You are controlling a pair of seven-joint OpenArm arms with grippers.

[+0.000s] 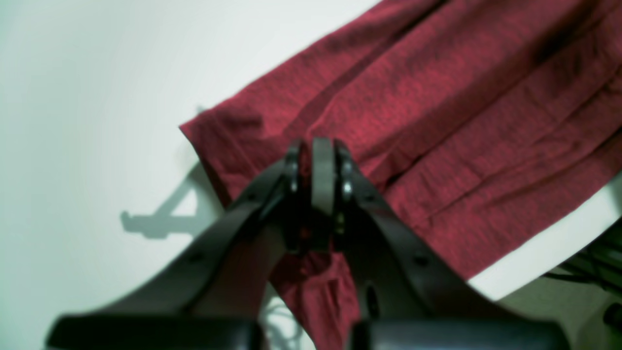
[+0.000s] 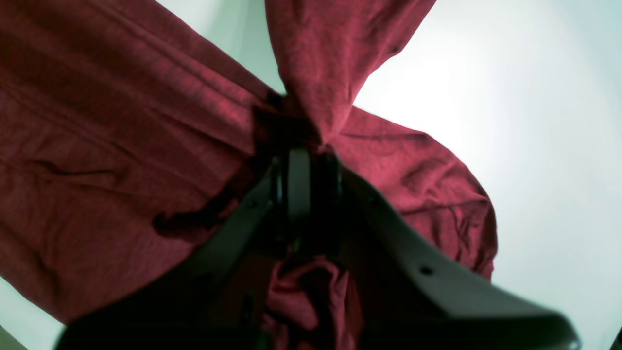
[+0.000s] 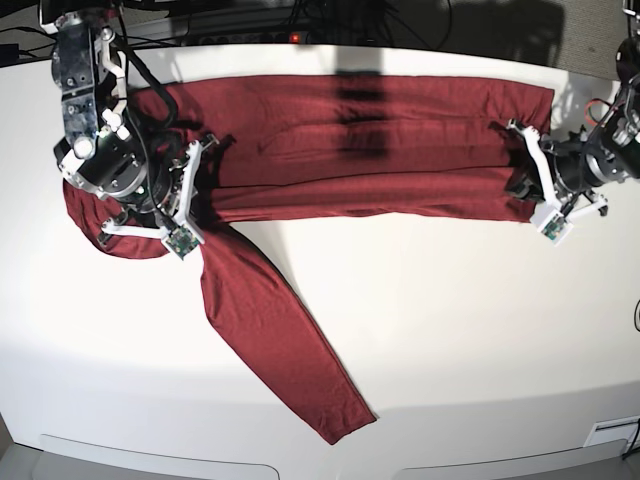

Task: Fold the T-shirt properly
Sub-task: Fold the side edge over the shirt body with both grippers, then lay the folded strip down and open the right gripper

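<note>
The maroon T-shirt (image 3: 360,150) lies folded lengthwise in a long band across the far half of the white table (image 3: 450,320). One long sleeve (image 3: 280,340) runs diagonally toward the front edge. My left gripper (image 3: 522,165) is at the band's right end. In the left wrist view it (image 1: 316,146) is shut on the shirt's edge (image 1: 461,121). My right gripper (image 3: 200,170) is at the left end, where the sleeve starts. In the right wrist view it (image 2: 306,150) is shut on bunched fabric (image 2: 97,146).
Cables and a power strip (image 3: 260,35) lie along the table's back edge. The table's edge (image 1: 534,253) is close beside the left gripper. A rounded bulge of shirt (image 3: 85,215) sits by the table's left edge.
</note>
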